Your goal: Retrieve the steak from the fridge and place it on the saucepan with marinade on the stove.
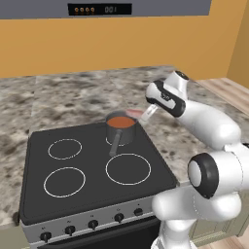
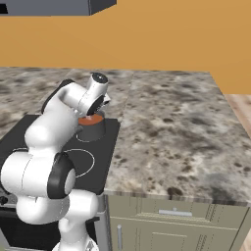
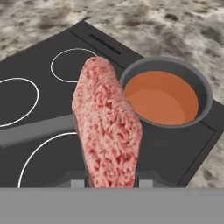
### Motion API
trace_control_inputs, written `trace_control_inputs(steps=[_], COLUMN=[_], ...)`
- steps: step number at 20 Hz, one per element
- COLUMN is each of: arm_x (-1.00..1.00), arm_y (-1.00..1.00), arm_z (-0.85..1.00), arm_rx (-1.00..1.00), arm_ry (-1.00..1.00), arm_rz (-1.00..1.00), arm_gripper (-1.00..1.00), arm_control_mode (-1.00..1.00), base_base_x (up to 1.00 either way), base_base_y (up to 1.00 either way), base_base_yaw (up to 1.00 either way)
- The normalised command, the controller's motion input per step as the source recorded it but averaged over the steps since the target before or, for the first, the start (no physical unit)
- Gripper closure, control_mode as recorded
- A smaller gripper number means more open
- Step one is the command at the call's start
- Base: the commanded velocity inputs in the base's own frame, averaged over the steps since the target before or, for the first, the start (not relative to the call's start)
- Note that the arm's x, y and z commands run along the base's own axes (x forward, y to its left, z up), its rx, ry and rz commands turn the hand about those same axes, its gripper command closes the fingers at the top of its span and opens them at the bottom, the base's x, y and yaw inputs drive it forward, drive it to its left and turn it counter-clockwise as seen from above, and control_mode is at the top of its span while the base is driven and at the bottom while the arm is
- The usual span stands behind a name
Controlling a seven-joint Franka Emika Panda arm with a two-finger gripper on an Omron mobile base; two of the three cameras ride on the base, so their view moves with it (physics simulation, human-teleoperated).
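Steak: you have the steak [image 3: 107, 127] clamped edge-up between the gripper's two fingers, the slab rising from the finger tips in the hand view. It hangs in the air just beside the saucepan rim, on the handle side, not yet over the liquid. In the left base view its pink end [image 1: 137, 114] shows at the pan's right rim.

Gripper: your gripper [image 3: 109, 181] is closed down narrow on the meat, jaws pressed against both flat faces; nothing else is in its grasp.

Saucepan: the saucepan [image 3: 202, 103] sits upright on the back right burner, its long straight handle [image 3: 35, 129] pointing toward the front of the cooktop.

Marinade: the marinade [image 3: 159, 97] fills the pan partway, reddish-brown and undisturbed as far as you can see.

Stove: the stove [image 1: 29, 160] is black with four white rings, and the other three burners carry nothing.

Step in hand: by my reading, you are on the carry's last leg, bringing the meat over the pan. The fetching part looks done.

Next move: you need to shift the slab sideways until it is centred above the pan mouth, lower it close to the rim, then part the fingers.

Watch: the slab looks shorter than the pan is wide, so expect it to fit inside the rim or tip in at an angle.
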Motion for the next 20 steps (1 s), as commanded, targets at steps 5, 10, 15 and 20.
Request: trace_control_inputs(steps=[5,10,15,20], arm_x=[0.29,0.28,0.24,0.23], arm_y=[0.14,0.04,0.04,0.07], arm_z=[-0.05,-0.07,-0.15,-0.19], arm_rx=[0.0,0.0,0.0,0.0], arm_ry=[0.0,0.0,0.0,0.0], arm_rz=[0.0,0.0,0.0,0.0], arm_gripper=[1.0,1.0,1.0,1.0], arm_control_mode=[-1.0,-1.0,-1.0,-1.0], base_base_x=[0.0,0.0,0.0,0.0], base_base_y=[0.0,0.0,0.0,0.0], base_base_yaw=[0.0,0.0,0.0,0.0])
